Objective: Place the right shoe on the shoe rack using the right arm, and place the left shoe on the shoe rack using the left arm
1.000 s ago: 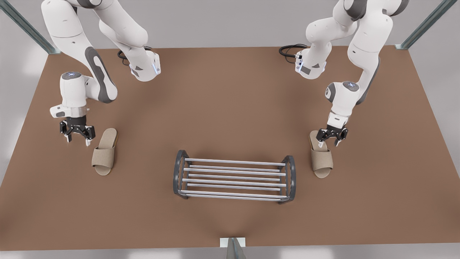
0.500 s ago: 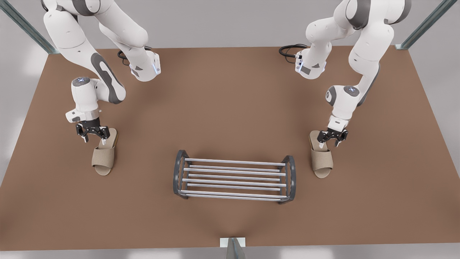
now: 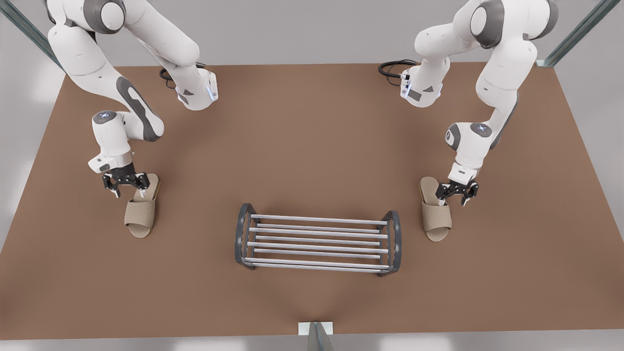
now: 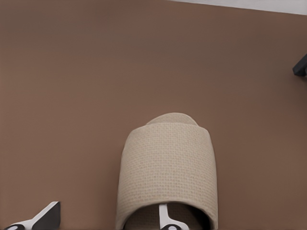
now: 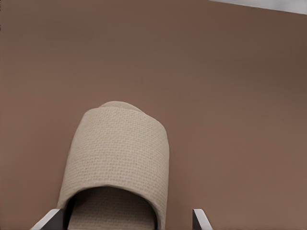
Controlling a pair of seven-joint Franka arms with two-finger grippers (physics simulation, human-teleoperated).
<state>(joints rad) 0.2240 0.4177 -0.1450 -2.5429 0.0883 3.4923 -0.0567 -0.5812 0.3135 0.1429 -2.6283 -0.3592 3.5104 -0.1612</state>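
The left shoe, a beige open-toe slipper, lies flat on the front view's right of the table. My left gripper is open at its heel end, one finger over the insole behind the strap, the other outside the shoe. The right shoe, its look-alike, lies on the front view's left. My right gripper is open and low over its heel end, fingers spread near the strap's mouth. The shoe rack stands between the shoes, with nothing on its bars.
The brown table stretches wide behind and in front of the rack. Black cables lie by the arm bases at the back edge. A dark corner of the rack shows in the left wrist view.
My right gripper moved from beside the right shoe to over its heel. My left gripper shifted slightly toward the left shoe's strap. Both shoes stayed put.
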